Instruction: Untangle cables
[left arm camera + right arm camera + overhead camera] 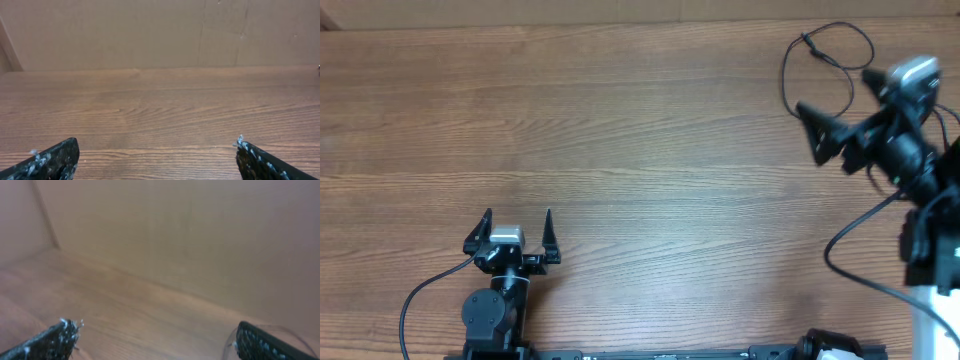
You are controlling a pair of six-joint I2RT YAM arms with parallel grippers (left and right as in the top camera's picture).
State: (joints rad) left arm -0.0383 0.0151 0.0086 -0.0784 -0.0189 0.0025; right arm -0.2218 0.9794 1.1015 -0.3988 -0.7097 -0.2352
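Left pincer (518, 215) and right pincer (835, 100) spread wide; cable (804, 40) loops at far edge of table (640, 130)

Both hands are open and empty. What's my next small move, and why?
Probably ease the right hand toward the thin cable looped well below its fingertips. That hand is open and high above the cable, while the left hand sits far across the table.

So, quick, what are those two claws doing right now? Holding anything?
Left gripper: fingers open, holding nothing.
Right gripper: fingers open, holding nothing.
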